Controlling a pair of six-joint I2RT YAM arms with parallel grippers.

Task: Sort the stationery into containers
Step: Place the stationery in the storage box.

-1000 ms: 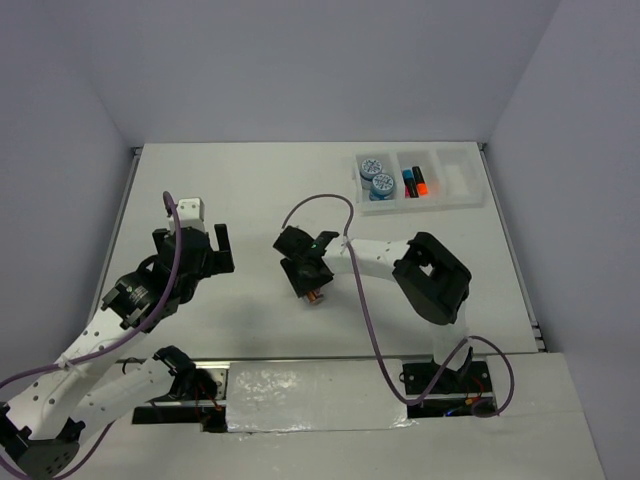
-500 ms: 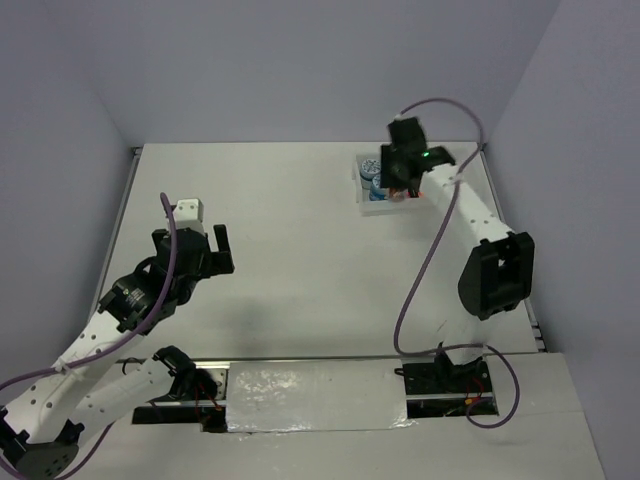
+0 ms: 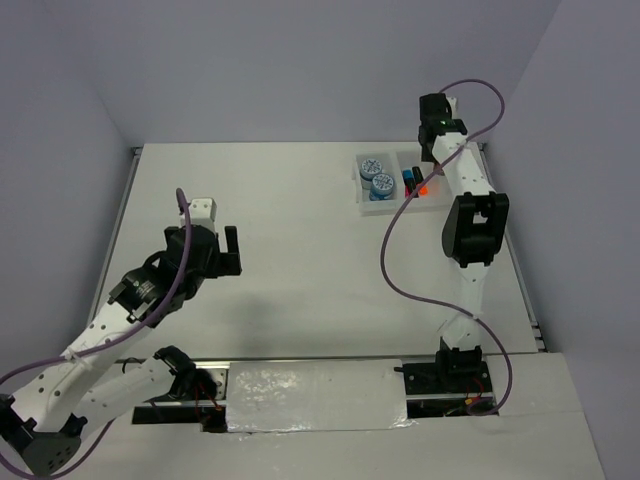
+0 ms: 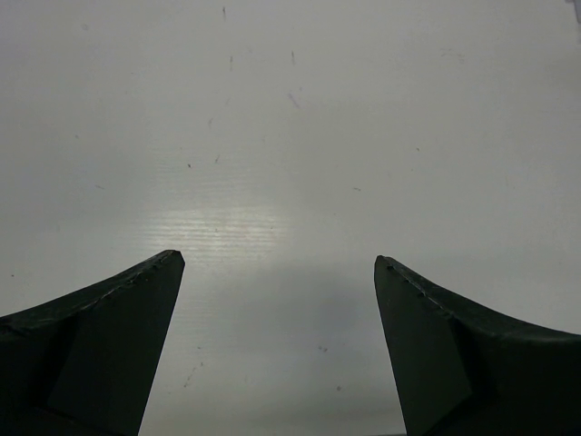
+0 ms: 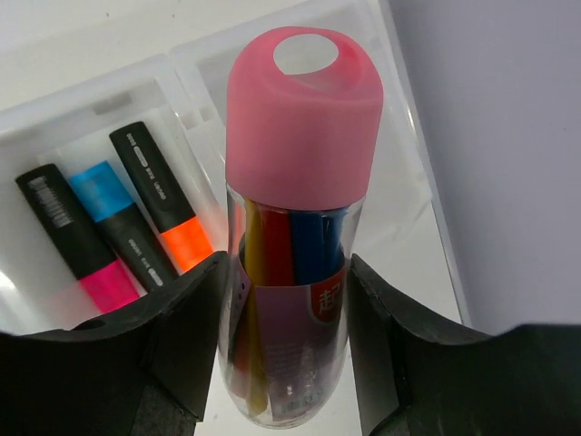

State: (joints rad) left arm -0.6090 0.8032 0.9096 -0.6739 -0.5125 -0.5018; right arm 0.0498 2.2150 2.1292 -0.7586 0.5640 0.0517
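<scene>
White tabletop (image 3: 300,205) is carrying everything.

Far left: left gripper (image 4: 277,263) is hanging high over bare table. Its jaws are spread wide and are gripping nothing. Its arm is reaching in from the near left corner.

Toward the far right: white tray (image 3: 372,208) is sitting close to the back edge, with three compartments running side by side.

- Left compartment: one blue-and-white roll (image 3: 372,165) is lying flat. A second roll (image 3: 381,184) is lying just beside it, nearer the arms.
- Middle compartment: pink-capped highlighter (image 5: 77,250), blue-capped highlighter (image 5: 113,218) and orange-capped highlighter (image 5: 163,204) are lying packed side by side.
- Right compartment: right gripper (image 5: 286,300) is clamping a pink-capped oblong item (image 5: 300,118) over it, just past the divider from the highlighters. The fingers (image 5: 172,345) are pressing on the clear lower body from both sides. Yellow, red and blue strips are showing through it. I cannot tell whether its lower end is touching the tray floor.

Right arm is stretching from the near edge all the way to the tray and is covering most of the right compartment from above. Purple cable (image 3: 392,255) is looping off it over the table.
</scene>
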